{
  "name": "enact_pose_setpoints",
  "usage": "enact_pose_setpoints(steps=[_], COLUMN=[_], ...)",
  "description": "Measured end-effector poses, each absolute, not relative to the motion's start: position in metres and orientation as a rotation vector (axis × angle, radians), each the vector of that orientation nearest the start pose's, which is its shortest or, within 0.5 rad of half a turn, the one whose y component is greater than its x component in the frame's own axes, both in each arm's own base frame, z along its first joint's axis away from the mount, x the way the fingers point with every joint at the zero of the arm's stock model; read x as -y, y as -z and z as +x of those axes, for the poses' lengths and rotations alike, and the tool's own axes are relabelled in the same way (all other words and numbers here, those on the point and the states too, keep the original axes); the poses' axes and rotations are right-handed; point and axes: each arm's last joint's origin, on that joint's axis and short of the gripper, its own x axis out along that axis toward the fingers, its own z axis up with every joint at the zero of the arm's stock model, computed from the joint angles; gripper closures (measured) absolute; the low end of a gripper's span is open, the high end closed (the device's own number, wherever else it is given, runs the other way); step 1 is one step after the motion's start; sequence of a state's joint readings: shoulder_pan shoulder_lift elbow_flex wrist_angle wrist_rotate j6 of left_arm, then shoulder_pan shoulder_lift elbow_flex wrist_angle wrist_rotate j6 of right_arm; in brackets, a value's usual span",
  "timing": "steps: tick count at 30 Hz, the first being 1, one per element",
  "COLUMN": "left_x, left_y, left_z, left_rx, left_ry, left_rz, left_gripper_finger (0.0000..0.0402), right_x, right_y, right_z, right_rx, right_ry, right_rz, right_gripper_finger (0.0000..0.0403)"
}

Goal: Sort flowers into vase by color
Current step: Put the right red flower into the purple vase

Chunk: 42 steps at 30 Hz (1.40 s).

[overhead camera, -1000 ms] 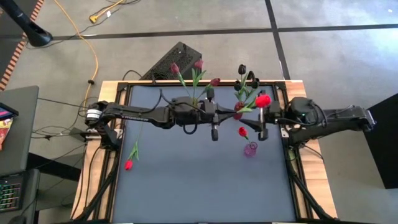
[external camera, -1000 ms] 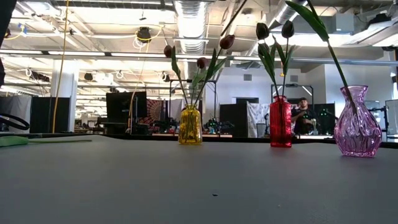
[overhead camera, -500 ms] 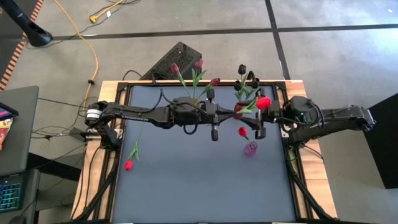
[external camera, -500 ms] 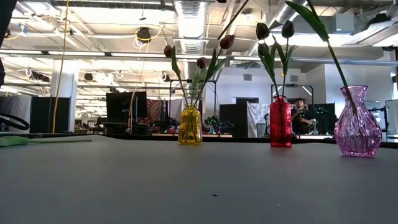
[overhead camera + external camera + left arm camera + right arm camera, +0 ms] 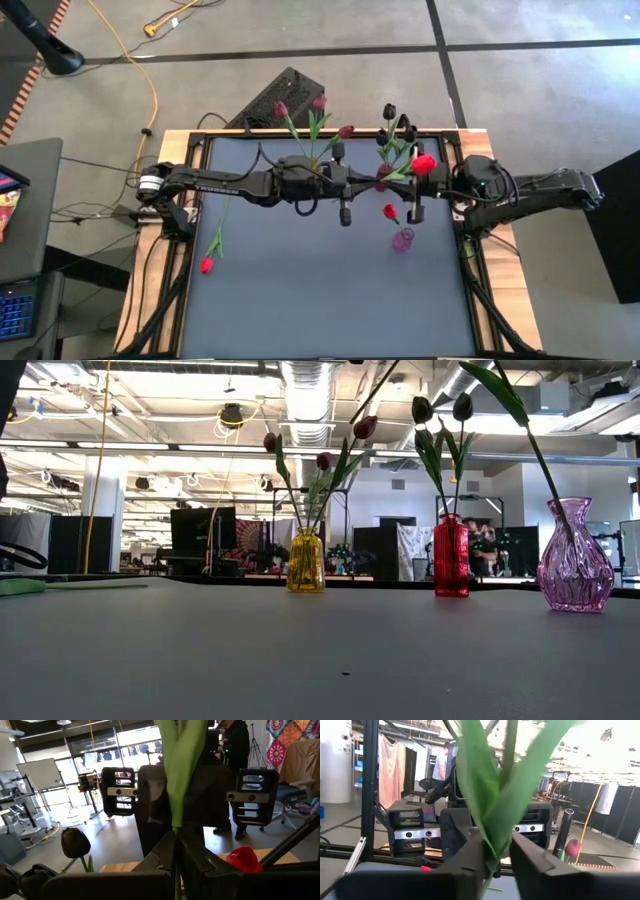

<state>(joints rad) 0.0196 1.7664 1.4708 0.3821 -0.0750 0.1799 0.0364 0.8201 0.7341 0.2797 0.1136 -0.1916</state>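
Observation:
A red tulip point(image 5: 423, 163) is held high over the table's far middle between my two grippers. My left gripper point(image 5: 362, 184) reaches in from the left and is shut on its stem. My right gripper point(image 5: 402, 187) reaches in from the right and is shut on its green leaves. Maroon tulips point(image 5: 319, 103) stand in the yellow vase point(image 5: 305, 562), and black tulips point(image 5: 389, 110) stand in the red vase point(image 5: 450, 556). The purple vase point(image 5: 403, 240) holds one red tulip point(image 5: 390, 211). Another red tulip point(image 5: 207, 265) lies flat on the mat at the left. My left gripper pinches the thin green stem point(image 5: 176, 834) between its two fingers, just under a broad leaf. The fingers lie level, come from the table's left and cross the stem. The tulip is clear of the table. My right gripper has the bunched green leaves point(image 5: 492, 845) between its two fingers point(image 5: 470, 857). It comes level from the table's right and crosses them. The leaves fan out above the fingers, and they hide the stem.
The dark mat point(image 5: 320, 290) is bare over its near half. The three vases stand in the far half, under and beside the arms. A black box point(image 5: 280, 95) and cables lie beyond the far edge. The room behind holds desks and a person.
My right gripper has edged toward the table's left, nearer my left gripper and the held tulip. The tulip's red head has stayed almost where it was.

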Motion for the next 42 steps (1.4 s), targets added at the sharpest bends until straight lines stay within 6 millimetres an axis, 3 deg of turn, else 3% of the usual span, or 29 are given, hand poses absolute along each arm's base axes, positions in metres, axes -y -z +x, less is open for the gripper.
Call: enact_pose_setpoints(steps=[5,10,18,25,32,37,42], left_x=[-0.011,-0.011,-0.012,0.003,0.037,0.049,0.046], left_y=[-0.357,-0.364,-0.383,-0.37,-0.342,-0.326,-0.314], left_z=[0.419,0.411,0.375,0.36,0.35,0.326,0.294], left_rx=[0.071,0.043,-0.136,-0.349,-0.418,-0.457,-0.439], left_ry=[-0.121,-0.149,-0.18,-0.264,-0.342,-0.42,-0.448], left_rz=[0.223,0.232,0.208,0.211,0.282,0.301,0.192], left_gripper_finger=[0.0384,0.0323,0.025,0.0248,0.0261,0.0264,0.0264], right_x=[-0.003,-0.002,0.001,0.002,0.002,0.002,0.0], right_y=[-0.356,-0.361,-0.39,-0.403,-0.39,-0.386,-0.386], right_z=[0.18,0.169,0.134,0.108,0.097,0.096,0.096], right_rx=[0.196,0.222,-0.027,-0.29,-0.456,-0.502,-0.513], right_ry=[0.097,0.113,0.174,0.185,0.219,0.226,0.168], right_rz=[-0.175,-0.13,-0.069,0.054,0.146,0.169,0.205], right_gripper_finger=[0.0371,0.037,0.0361,0.0363,0.0363,0.0363,0.0362])
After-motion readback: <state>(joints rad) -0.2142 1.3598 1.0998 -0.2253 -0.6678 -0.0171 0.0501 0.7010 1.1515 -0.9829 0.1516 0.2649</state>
